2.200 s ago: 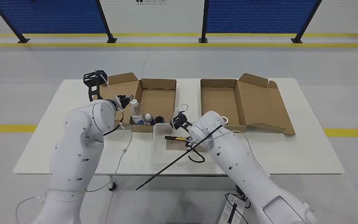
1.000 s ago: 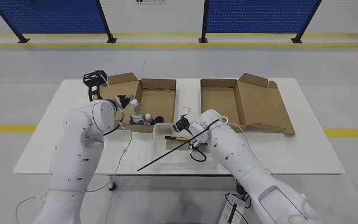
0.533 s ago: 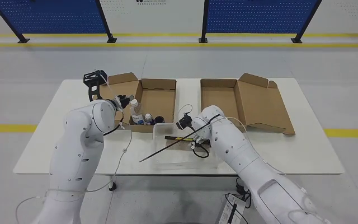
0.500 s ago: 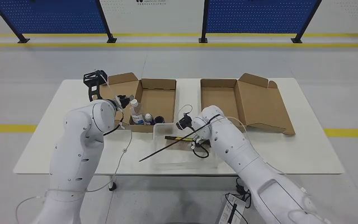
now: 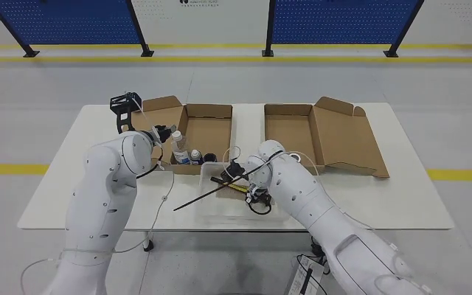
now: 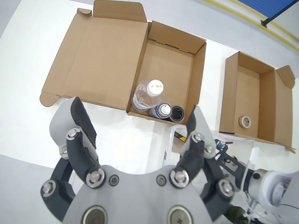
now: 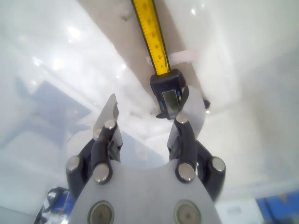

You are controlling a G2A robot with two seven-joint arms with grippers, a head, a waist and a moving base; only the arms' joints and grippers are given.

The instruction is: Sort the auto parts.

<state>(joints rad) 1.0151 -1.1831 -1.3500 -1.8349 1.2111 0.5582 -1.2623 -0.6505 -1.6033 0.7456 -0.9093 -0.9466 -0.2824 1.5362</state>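
Note:
A digital caliper (image 7: 170, 99) with a black head and yellow scale lies in the clear plastic bin (image 5: 209, 208) at the table's front centre. My right gripper (image 7: 149, 96) is open just above the bin floor, one finger (image 7: 190, 99) right beside the caliper's head, nothing between the fingers. From above, the right gripper (image 5: 254, 199) sits inside the bin. My left gripper (image 6: 135, 117) hangs open and empty over the near edge of the left cardboard box (image 6: 196, 71), which holds a clear bottle (image 6: 149, 94), a spray can (image 6: 163, 109) and a black cylinder (image 6: 177, 114).
The right cardboard box (image 6: 264, 89) holds a white tape roll (image 6: 245, 121). Both boxes have their lids folded flat outward (image 5: 346, 140). A thin black rod (image 5: 193, 201) slants from the right arm over the bin towards the front edge.
My right gripper has swung left and lower into the clear bin, ending beside the caliper's head. The thin black rod swung with it. The left arm has stayed put.

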